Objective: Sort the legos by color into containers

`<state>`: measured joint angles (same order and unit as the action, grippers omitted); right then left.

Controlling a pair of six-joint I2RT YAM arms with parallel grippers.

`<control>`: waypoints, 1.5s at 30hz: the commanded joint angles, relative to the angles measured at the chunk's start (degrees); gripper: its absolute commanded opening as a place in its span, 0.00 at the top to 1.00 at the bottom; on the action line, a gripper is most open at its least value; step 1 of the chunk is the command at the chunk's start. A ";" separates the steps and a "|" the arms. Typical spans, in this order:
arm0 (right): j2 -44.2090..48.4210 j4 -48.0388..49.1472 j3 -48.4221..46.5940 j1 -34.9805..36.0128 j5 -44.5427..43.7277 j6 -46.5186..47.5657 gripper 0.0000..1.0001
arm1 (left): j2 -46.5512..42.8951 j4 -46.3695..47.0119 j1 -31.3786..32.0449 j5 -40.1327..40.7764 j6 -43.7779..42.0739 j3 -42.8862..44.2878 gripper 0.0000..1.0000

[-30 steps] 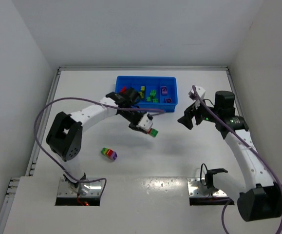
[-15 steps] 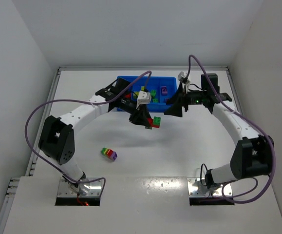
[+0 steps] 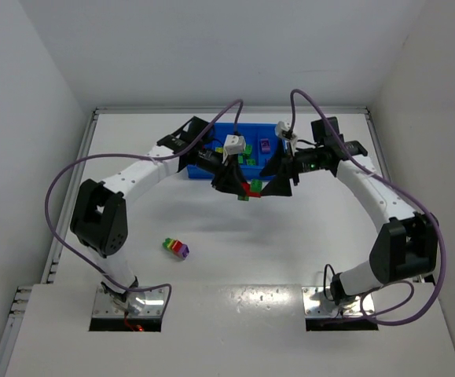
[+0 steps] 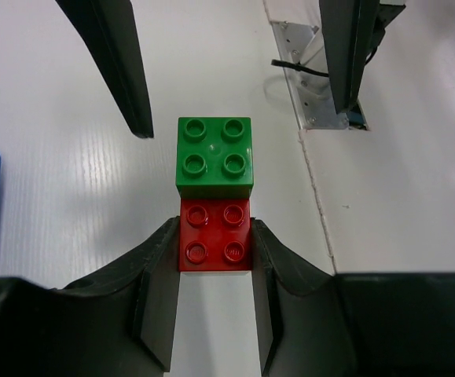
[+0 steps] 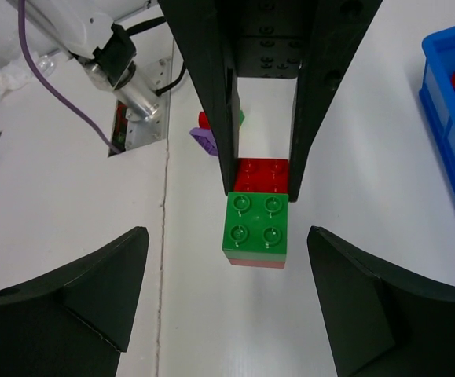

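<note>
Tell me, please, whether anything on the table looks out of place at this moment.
Yes: a small multicolour stack of plastic toy bricks lies alone on the white table, well apart from the bright-blue plastic tray. Also, the left end effector grips a red plastic brick with a green plastic brick stuck on it.

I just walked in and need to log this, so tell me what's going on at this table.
The left gripper holds a brick stack by its red brick, near the blue tray. The right gripper faces it, open, with its fingers on either side of the green brick and not touching it, probably to pull the bricks apart. A multicolour stack lies unsorted on the table, and several legos are already in the tray.
</note>
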<state>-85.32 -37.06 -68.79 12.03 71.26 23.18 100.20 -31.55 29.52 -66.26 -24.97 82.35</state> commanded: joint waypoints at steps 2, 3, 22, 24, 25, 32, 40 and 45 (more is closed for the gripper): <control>-0.37 -1.17 -2.66 1.32 -0.68 3.72 0.18 | 0.60 1.14 -0.51 -2.73 0.63 3.70 0.82; -0.37 -1.17 -2.66 1.33 -0.69 3.72 0.18 | 0.61 1.14 -0.51 -2.73 0.63 4.31 0.82; -3.28 12.53 -3.80 1.85 -3.06 -8.48 0.98 | 0.09 1.14 0.54 -0.98 -0.43 2.48 0.82; -3.28 18.31 -3.80 1.33 -2.53 -12.61 0.98 | -0.62 1.14 0.54 -0.45 -0.95 0.81 0.82; -3.28 21.30 -3.80 0.72 -2.53 -18.03 0.99 | -0.62 1.14 0.54 -0.45 -0.96 -0.85 0.82; -6.68 46.63 -1.51 -0.34 -11.74 -37.94 0.99 | -5.63 1.14 0.54 1.83 -1.49 -8.77 0.82; -21.63 44.53 -9.85 -0.34 -25.90 -37.76 0.99 | -13.01 15.19 -4.28 4.73 12.99 -14.67 0.82; -31.83 44.53 -17.68 -0.34 -28.80 -37.77 0.99 | -14.33 26.26 -8.77 8.94 28.03 -14.59 0.82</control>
<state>-115.07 4.34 -81.17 11.77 45.84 -13.65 87.53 -14.79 23.05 -59.66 -8.16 67.48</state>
